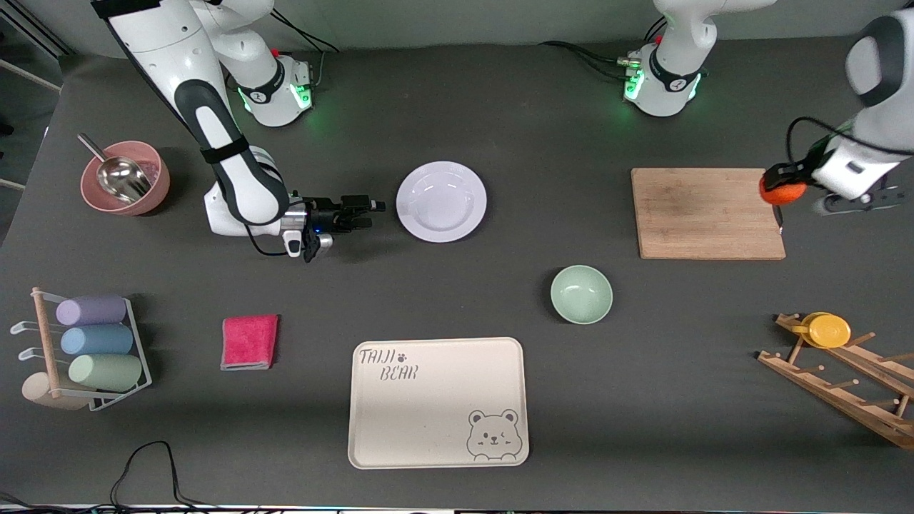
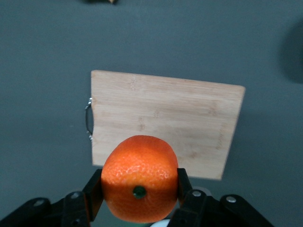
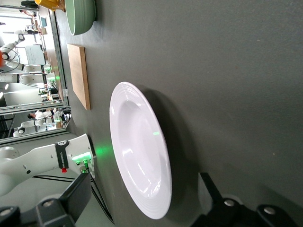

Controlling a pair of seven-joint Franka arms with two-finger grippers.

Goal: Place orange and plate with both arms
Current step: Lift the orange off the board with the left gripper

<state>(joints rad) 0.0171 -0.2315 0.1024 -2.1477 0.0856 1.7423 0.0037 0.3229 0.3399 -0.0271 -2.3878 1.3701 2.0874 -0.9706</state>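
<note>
At mid-table, my right gripper stands wide, low at the white plate's nine o'clock; my left gripper pinches the orange over the bamboo cutting board's three o'clock edge.
The plate looks glossy, stiff and chippable, so I'd take its raised rim; the orange is light and slightly soft, held across its middle.

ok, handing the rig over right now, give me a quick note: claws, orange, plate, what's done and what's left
Left claw: shut on the orange, up in the air over the cutting board's edge at the left arm's end of the table.
Right claw: open, low beside the plate, facing its rim, holding nothing.
Plate: flat on the table, nothing on it, not gripped.
Done: orange picked up.
Left: grip the plate, then set orange and plate down at their spot.
</note>
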